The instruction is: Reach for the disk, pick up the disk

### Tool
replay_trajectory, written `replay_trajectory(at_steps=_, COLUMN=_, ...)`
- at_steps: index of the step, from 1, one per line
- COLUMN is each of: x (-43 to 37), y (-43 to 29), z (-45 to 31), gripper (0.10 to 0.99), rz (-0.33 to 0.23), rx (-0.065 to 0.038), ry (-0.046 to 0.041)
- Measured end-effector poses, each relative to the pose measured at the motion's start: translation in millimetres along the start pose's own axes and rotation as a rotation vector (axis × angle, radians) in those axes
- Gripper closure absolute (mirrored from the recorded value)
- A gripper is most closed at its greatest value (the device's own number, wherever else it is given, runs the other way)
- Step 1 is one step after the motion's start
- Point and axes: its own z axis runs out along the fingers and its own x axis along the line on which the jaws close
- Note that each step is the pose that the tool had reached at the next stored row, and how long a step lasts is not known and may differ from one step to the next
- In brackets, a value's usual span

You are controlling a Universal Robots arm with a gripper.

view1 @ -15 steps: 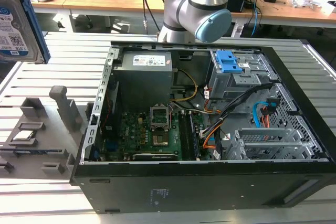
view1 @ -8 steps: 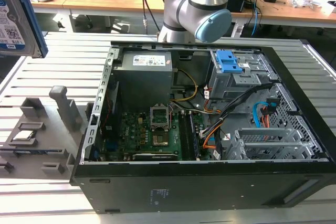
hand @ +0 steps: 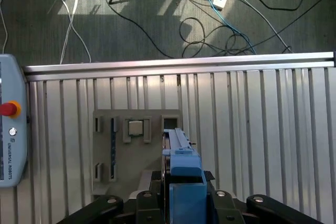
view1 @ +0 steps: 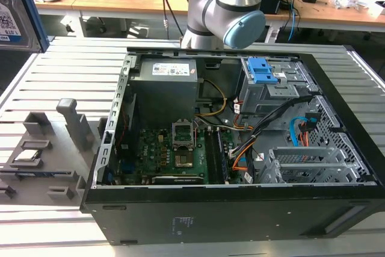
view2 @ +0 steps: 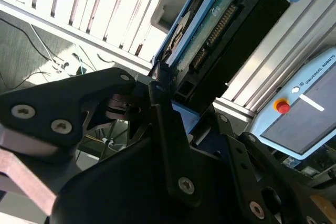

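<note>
The disk [hand: 185,170] stands on edge between the black fingers of my gripper [hand: 185,195], its bright blue bracket towards the camera in the first wrist view. It hangs in the air above the slatted table. In the second wrist view the disk [view2: 220,24] shows its green circuit board and black side, with one finger [view2: 159,90] pressed against its blue-framed end. At the exterior view's far left edge, the disk [view1: 11,16] appears large, with a white-and-blue label and a blue frame.
A grey fixture [hand: 131,150] holding a small silver CPU chip [hand: 136,127] lies on the table below the disk. An open black computer case [view1: 240,209] with blue bay latches [view1: 261,70] sits in the middle. A pendant [hand: 10,129] rests at the table's edge.
</note>
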Motion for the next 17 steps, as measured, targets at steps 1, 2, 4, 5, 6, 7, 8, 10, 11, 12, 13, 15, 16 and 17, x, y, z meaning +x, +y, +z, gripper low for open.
replay_trajectory(at_steps=1, x=0.0, y=0.1, z=-3.1, gripper=0.718, rz=0.0, rx=0.0, ry=0.0)
replay_trajectory(at_steps=2, x=0.0, y=0.2, z=-5.5, gripper=0.718, rz=0.0, rx=0.0, ry=0.0)
replay_trajectory(at_steps=4, x=0.1, y=0.5, z=-12.9, gripper=0.718, rz=0.0, rx=0.0, ry=0.0)
replay_trajectory(at_steps=5, x=0.1, y=0.6, z=-15.2, gripper=0.718, rz=0.0, rx=0.0, ry=0.0001)
replay_trajectory(at_steps=6, x=0.1, y=0.7, z=-17.7, gripper=0.718, rz=0.0, rx=0.0, ry=0.0)
replay_trajectory(at_steps=7, x=0.1, y=0.8, z=-21.3, gripper=0.718, rz=0.0, rx=0.0, ry=0.0)
replay_trajectory(at_steps=8, x=0.1, y=0.9, z=-23.7, gripper=0.718, rz=0.0, rx=0.0, ry=0.0)
replay_trajectory(at_steps=10, x=0.2, y=1.2, z=-29.4, gripper=0.718, rz=0.0, rx=0.0, ry=0.0)
replay_trajectory(at_steps=11, x=0.2, y=1.2, z=-32.5, gripper=0.718, rz=0.0, rx=0.0, ry=0.0)
replay_trajectory(at_steps=12, x=0.2, y=1.3, z=-34.4, gripper=0.718, rz=0.0, rx=0.0, ry=-0.0001)
replay_trajectory(at_steps=13, x=0.2, y=1.4, z=-37.0, gripper=0.718, rz=0.0, rx=-0.001, ry=0.0)
replay_trajectory(at_steps=15, x=0.2, y=1.6, z=-43.0, gripper=0.718, rz=0.0, rx=-0.001, ry=0.0)
replay_trajectory(at_steps=16, x=0.2, y=1.7, z=-45.6, gripper=0.718, rz=0.0, rx=-0.001, ry=0.0001)
replay_trajectory(at_steps=17, x=0.2, y=1.8, z=-48.3, gripper=0.718, rz=0.0, rx=-0.001, ry=0.0001)
